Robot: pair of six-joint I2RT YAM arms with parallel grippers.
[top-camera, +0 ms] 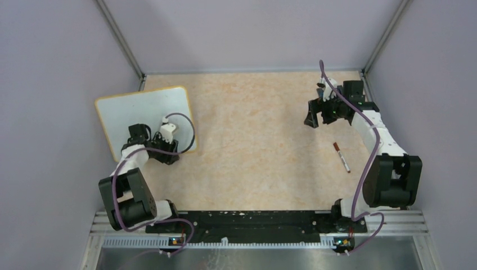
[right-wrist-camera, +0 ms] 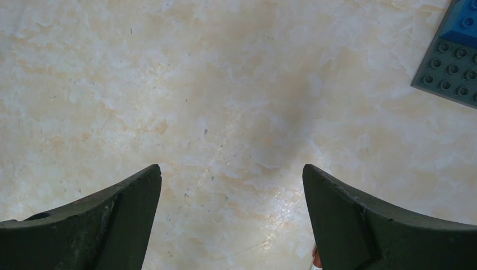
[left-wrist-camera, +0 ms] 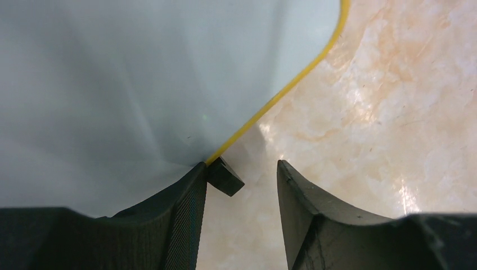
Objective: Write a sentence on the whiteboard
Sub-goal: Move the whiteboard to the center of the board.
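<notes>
- One whiteboard (top-camera: 140,109) lies far left on the table (top-camera: 253,124), face plain white; one black clip foot (left-wrist-camera: 225,177) at its rim
- Left gripper (left-wrist-camera: 241,163): fingers half apart; one over the board, one over the table
- Right gripper (right-wrist-camera: 230,166): fingers wide, holding nothing; one marker (top-camera: 341,156) and one studded plate (right-wrist-camera: 450,62) nearby

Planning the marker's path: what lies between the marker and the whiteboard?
Nothing: the top view shows only bare tabletop stretching from the marker to the whiteboard.
</notes>
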